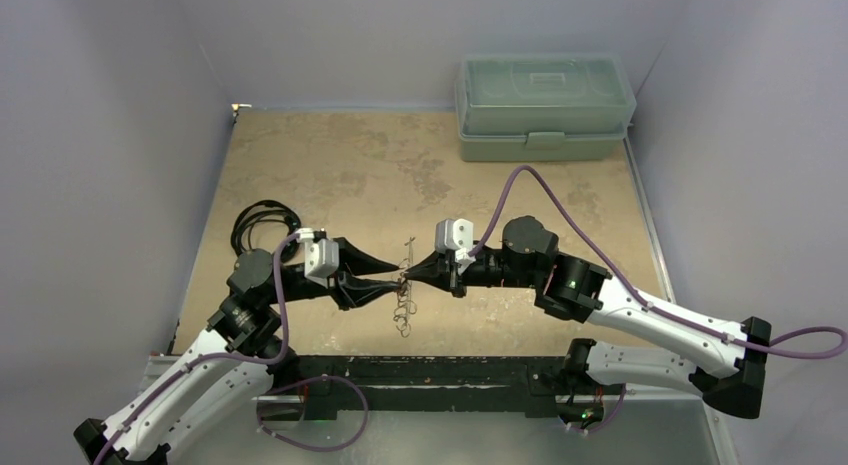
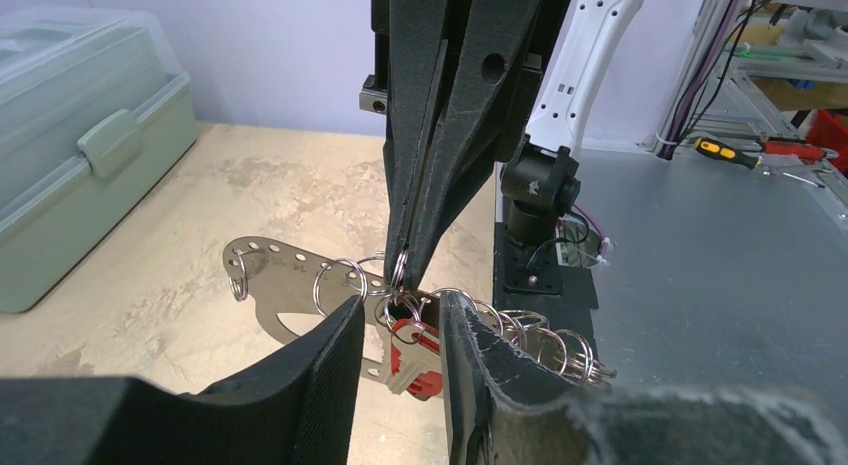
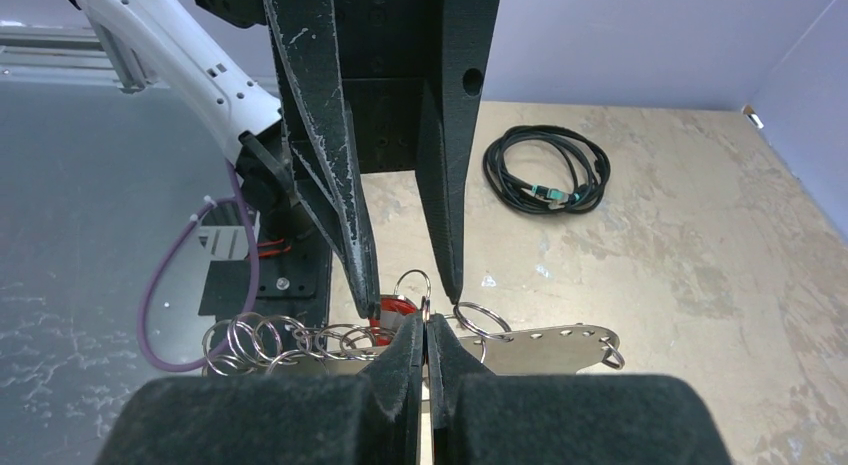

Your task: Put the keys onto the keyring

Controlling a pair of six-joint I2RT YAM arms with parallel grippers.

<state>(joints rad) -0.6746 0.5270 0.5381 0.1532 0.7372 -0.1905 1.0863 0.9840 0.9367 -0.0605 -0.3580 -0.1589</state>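
- Pinching a wire ring of the keyring (image 2: 275, 280), right gripper (image 3: 426, 327) fingers press together.
- Left gripper (image 2: 400, 307) fingers spread around half-hidden red-headed key (image 2: 410, 350); contact unclear.

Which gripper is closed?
The right gripper, pinched shut on the keyring; the left gripper is open, with the key between its fingers.

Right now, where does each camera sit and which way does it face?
Top external: above and behind the arm bases, looking down on the table; both arms show, meeting at the keyring.
Left wrist: on the left arm, looking past the open left fingers at the right fingers; the red-headed key lies between its own.
Right wrist: faces the opposite way, right fingers shut on a keyring ring, left fingers beyond.
Shared: both wrist views show keyring and key.
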